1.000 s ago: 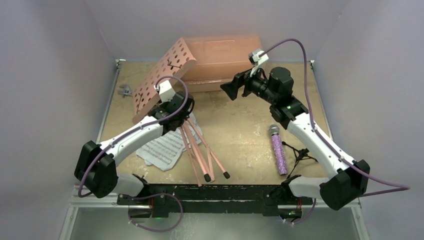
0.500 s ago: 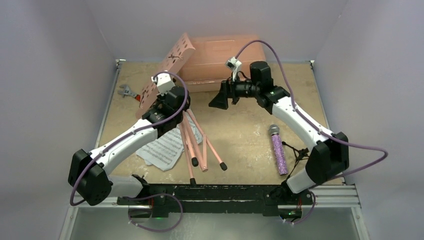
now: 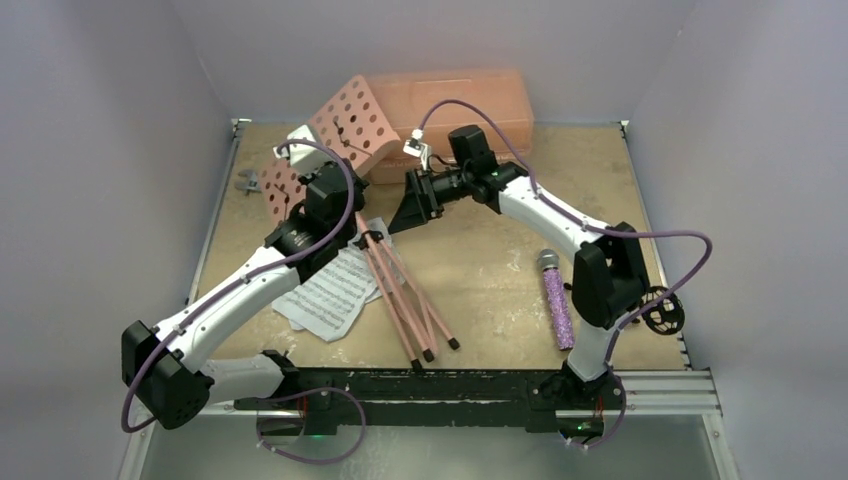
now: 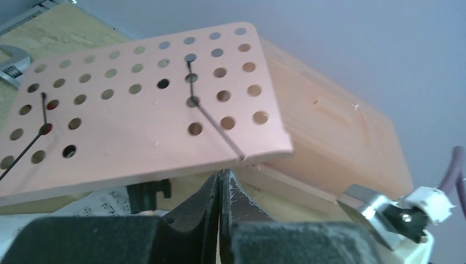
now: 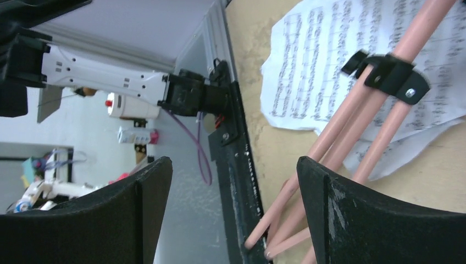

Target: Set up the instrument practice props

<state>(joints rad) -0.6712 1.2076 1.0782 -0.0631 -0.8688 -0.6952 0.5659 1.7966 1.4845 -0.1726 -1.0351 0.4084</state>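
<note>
The music stand has its pink plate with holes (image 3: 345, 125) in the upper middle of the top view, tilted, just in front of the pink box (image 3: 455, 100). Its three pink legs (image 3: 400, 300) are folded close together and run down toward the lower centre of the frame. They cross the right edge of the sheet music (image 3: 322, 297), which lies flat on the table (image 3: 480, 260). The purple microphone (image 3: 556, 300) lies well apart, on the right side. The left gripper (image 4: 220, 179) is under the lower edge of the plate. Its fingers are pressed together and nothing shows between them. The right gripper (image 5: 233, 203) hangs over the legs with its fingers wide apart, holding nothing. A wrench (image 3: 247, 181) lies at the left edge of the table.
</note>
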